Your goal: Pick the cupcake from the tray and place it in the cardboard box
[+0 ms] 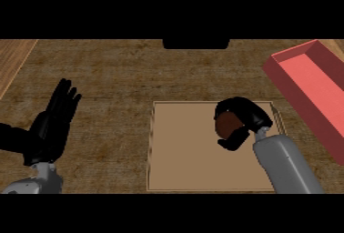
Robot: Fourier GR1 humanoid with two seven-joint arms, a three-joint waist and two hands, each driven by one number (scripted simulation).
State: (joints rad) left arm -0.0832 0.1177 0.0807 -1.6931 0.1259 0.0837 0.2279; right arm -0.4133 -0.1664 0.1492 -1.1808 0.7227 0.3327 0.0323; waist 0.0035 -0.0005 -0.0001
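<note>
Right hand (243,119): my fingers curl around the one cupcake (227,124), above the tray (181,154).
Left hand (53,123): fingers straight, empty, left of tray.
Box (312,86): one, right of tray.

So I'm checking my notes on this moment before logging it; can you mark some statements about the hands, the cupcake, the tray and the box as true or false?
1. The right hand is curled round the cupcake. True.
2. The cupcake is inside the red box. False: it is over the tray, in the hand.
3. The left hand is open, fingers up, at the view's left. True.
4. The red box lies left of the tray. False: it lies to the tray's right.
5. The left hand touches the tray. False: it is apart from it.
</note>
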